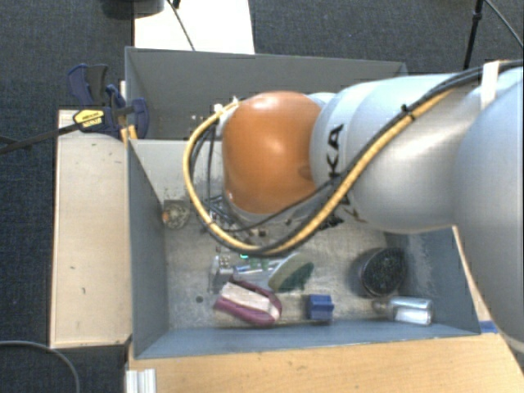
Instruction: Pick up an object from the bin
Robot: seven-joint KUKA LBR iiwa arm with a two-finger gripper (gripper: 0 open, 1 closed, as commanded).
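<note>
Now | my gripper [227, 269] over the bin, well behind purple pack [247, 304] | grip state: cannot tell | nothing visibly lifted | pick judged pending

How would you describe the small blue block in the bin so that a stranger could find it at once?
Start at the grey bin's wall along the view's bottom edge. Just above its middle sits the blue block, between a pink-and-white packet and a clear tube; it alone is blue and boxy.

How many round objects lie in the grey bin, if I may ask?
2: a dark round disc at right, a small brownish round piece at left; the arm may hide others.
</note>
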